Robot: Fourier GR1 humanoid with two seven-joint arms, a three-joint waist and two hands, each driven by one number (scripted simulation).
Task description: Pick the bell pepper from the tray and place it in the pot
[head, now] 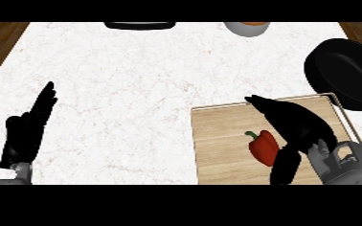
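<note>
The right hand (293, 127) hangs over the wooden tray (219, 143), fingers stretched out straight toward the far side and thumb dropped apart from them, holding nothing. The red bell pepper (265, 148) lies on the tray just to the left of that hand, in the gap between fingers and thumb, green stem pointing away to the left. Beyond the hand and to its right sits the black pot (338, 72). The left hand (27, 129) rests open near the left edge, fingers up, well apart on the white marble counter (141, 86).
</note>
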